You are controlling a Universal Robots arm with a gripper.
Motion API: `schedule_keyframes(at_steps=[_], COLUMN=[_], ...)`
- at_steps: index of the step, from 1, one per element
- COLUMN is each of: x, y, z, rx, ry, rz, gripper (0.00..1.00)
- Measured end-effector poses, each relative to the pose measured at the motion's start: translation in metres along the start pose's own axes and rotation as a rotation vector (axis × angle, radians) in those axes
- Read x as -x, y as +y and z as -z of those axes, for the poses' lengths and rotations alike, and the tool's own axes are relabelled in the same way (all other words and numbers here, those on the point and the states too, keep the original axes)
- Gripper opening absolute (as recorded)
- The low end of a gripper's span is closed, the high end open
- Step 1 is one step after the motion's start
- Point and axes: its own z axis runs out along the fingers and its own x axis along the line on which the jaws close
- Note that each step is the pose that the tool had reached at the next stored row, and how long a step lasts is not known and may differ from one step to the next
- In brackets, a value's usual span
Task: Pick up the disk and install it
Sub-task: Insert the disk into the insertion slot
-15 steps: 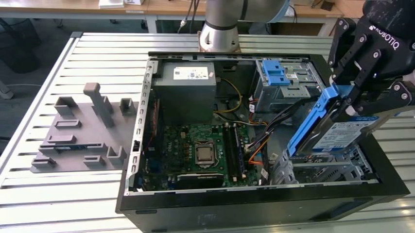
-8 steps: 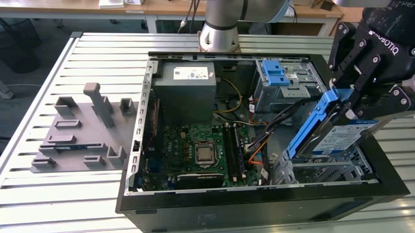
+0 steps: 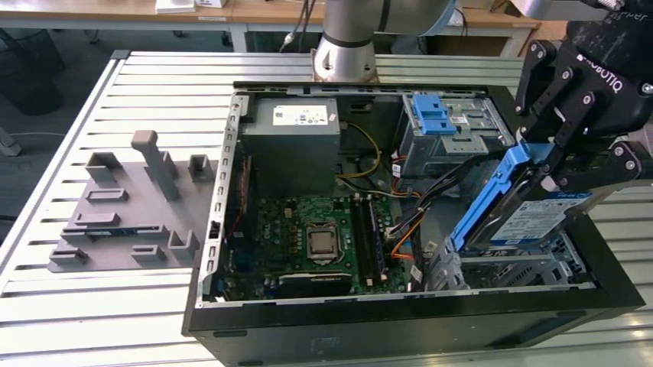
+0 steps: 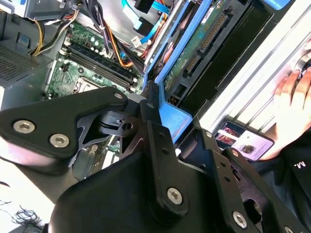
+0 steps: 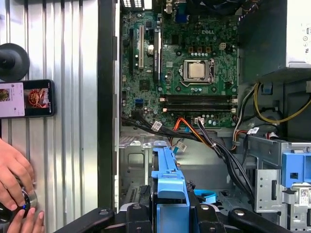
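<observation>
Your gripper (image 3: 559,164) is clamped shut on the disk (image 3: 539,218), gripping its blue carrier (image 3: 490,200). The disk hangs tilted, lower end at the mouth of the metal bay (image 3: 510,271) in the case (image 3: 408,325), near corner, exterior view's right. Contact there: can't tell. Left of it are the motherboard (image 3: 318,237) and, farther back, the power supply (image 3: 296,134); behind it is the grey cage (image 3: 454,131).

Lettering on tool (image 3: 577,173) and motherboard (image 5: 170,63)

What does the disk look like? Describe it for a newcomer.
Start at the open black computer case. At its end on the exterior view's right, the gripper holds the disk tilted: silver, white-and-blue label, blue carrier, unlike the grey cage with blue latches.
</observation>
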Motion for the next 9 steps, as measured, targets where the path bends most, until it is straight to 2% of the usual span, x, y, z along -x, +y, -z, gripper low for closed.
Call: schedule_keyframes(at_steps=[9], x=[-0.0001], y=[0.0], z=[-0.0051], rx=[0.0], ry=[0.0], rz=[0.0], gripper=[0.37])
